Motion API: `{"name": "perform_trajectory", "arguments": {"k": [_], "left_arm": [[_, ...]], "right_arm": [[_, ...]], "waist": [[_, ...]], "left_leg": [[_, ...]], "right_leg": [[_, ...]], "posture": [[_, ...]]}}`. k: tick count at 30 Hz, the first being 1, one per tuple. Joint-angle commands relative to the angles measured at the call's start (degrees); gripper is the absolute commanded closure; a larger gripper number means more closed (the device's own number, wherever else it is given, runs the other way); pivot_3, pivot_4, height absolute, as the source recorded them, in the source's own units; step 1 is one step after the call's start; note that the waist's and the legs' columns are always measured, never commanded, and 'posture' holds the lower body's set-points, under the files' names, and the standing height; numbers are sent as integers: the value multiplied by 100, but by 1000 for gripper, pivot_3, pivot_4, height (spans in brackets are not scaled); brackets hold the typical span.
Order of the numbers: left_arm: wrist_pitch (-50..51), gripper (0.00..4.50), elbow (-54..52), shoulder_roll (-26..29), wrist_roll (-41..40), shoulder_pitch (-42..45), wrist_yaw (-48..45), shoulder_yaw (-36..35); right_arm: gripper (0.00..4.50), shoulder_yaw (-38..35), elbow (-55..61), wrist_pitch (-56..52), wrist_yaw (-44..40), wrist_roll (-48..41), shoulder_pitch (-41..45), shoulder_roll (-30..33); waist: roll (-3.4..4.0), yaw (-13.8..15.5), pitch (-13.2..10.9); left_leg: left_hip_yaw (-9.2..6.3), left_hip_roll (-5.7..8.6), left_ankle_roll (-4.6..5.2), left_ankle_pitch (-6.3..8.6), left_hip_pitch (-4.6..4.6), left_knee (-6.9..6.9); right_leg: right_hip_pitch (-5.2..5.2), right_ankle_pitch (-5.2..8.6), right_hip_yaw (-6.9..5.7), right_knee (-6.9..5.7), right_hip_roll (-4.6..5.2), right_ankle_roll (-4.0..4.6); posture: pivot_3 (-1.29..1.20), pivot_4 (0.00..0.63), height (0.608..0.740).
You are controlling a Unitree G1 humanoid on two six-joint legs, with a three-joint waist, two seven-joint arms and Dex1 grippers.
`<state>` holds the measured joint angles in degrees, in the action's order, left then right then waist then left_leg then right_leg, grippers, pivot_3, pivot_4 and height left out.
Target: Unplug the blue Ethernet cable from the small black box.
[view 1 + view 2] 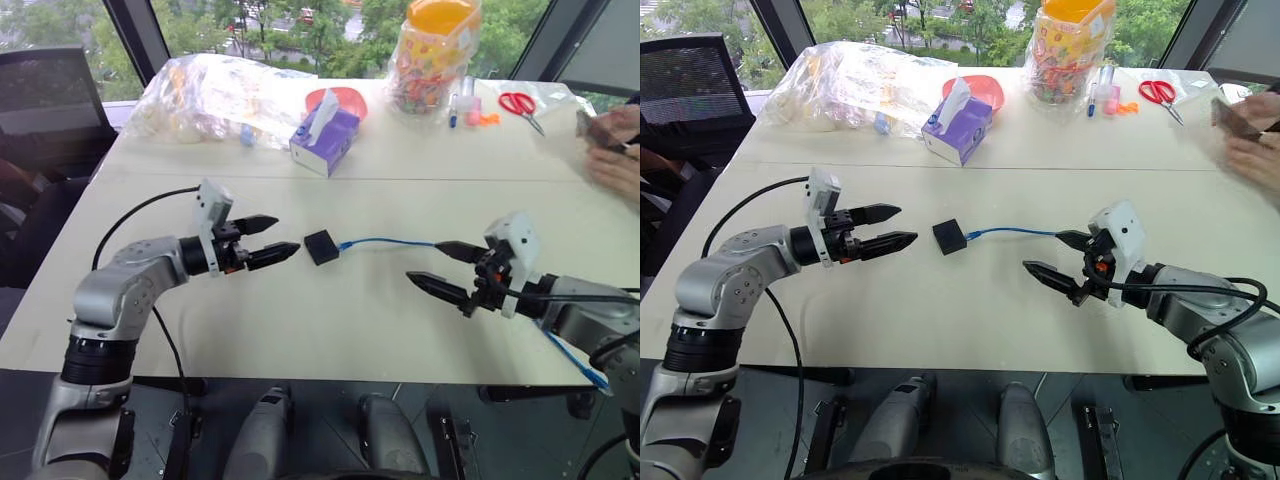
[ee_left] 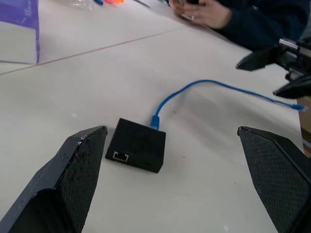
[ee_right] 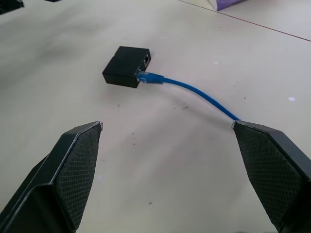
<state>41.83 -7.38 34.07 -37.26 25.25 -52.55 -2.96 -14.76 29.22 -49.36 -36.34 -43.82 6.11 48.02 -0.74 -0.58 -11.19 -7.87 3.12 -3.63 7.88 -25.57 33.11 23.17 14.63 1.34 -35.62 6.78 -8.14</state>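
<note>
My left gripper (image 1: 278,240) and right gripper (image 1: 438,267) hover wide apart, empty, flanking the black box (image 1: 321,246) on the table (image 1: 330,320). The blue cable (image 1: 390,242) is plugged in, trailing rightward — one side braces, other pulls, I reckon.

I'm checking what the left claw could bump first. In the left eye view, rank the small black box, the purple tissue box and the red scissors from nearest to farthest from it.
1. Small black box: on the table just ahead of the open left claw.
2. Purple tissue box: farther back, mid-table.
3. Red scissors: far right corner, beside a person's hand.
</note>
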Motion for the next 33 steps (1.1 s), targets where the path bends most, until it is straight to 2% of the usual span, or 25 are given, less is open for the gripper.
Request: {"name": "perform_trajectory", "arguments": {"k": [1, 15, 21, 27, 30, 33], "left_arm": [[-80, 41, -107, 137, 5, 54, -166, -24], [56, 41, -181, 290, -10, 183, -200, -87], [45, 41, -59, 306, 48, 366, -266, 1], [6, 41, -113, 251, 74, 388, -200, 42], [-154, 41, -276, 225, 196, 231, -113, 95], [-335, 41, -413, 190, 337, 87, 0, 112]], "right_arm": [[0, -81, 91, 157, -155, 22, 180, 97], [0, 602, 5, -144, -343, 333, 796, 317], [0, 1189, -456, -158, -698, 639, 1658, 488], [0, 2544, -1604, 202, -1585, 1582, 3159, 526], [0, 3462, -2668, 766, -2175, 2354, 3961, 135], [0, 4011, -3812, 1354, -2612, 2964, 4617, -375]], "waist": [[0, 0, 0], [0, -3, 0], [1, -17, -1], [2, -39, -1], [2, -65, -1], [1, -76, -4]], "left_leg": [[0, 0, 0, 0, 0, 0], [0, 0, 0, 0, 0, 0], [0, 0, 0, 0, -1, 0], [4, -1, 0, 0, 0, -1], [5, 1, 0, 0, 0, -2], [9, 0, -1, 0, 6, -3]], "right_leg": [[0, 0, 0, 0, 0, 0], [1, 0, 0, 0, 1, 0], [2, 0, 0, 0, 1, 0], [8, 0, 1, -6, -1, -1], [9, -1, 1, -5, -1, -2], [9, -2, 4, -11, -3, -4]], "posture": [[0, 150, 728], [0, 150, 728], [0, 150, 728], [0, 150, 728], [0, 150, 728], [0, 150, 728]]}}
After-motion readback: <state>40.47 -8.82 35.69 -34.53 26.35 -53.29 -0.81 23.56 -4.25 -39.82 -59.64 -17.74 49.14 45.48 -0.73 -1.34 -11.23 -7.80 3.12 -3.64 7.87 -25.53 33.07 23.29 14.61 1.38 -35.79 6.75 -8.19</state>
